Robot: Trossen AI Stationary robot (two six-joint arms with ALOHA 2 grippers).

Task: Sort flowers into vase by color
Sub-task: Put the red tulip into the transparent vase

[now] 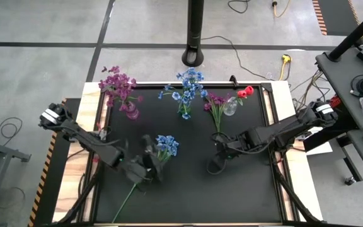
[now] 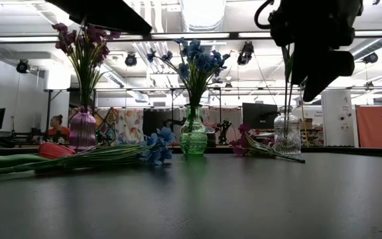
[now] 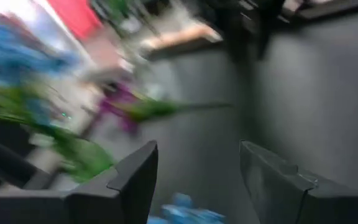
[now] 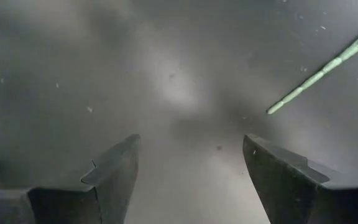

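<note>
**Loose sprays waiting while both grippers hang open over the mat**

The sorting is looking partly done. The purple ribbed glass vase (image 1: 132,111) is holding magenta blooms, the green glass vase (image 1: 186,115) is holding blue ones, and the clear glass vase (image 1: 230,107) is carrying small red buds. Three flowers are lying loose on the black table mat (image 1: 188,189): a blue-flowered spray on a long green stem (image 1: 166,145), a red flower behind that stem, and a purple-magenta spray (image 1: 216,104) just beside the clear vase.

The left gripper (image 1: 150,165) is moving well above the blue spray's stem, its fingers (image 3: 135,177) spread with nothing between them. The likely next move is closing on that stem and carrying it to the green vase, which calls for centring the thin stem between the fingers.

The right gripper (image 1: 218,154) is hovering above the mat, near the magenta spray's stem end, fingers (image 4: 114,168) likewise spread and empty. The arm is reaching in from the table's right side, the wrist pointing down at the mat.
</note>
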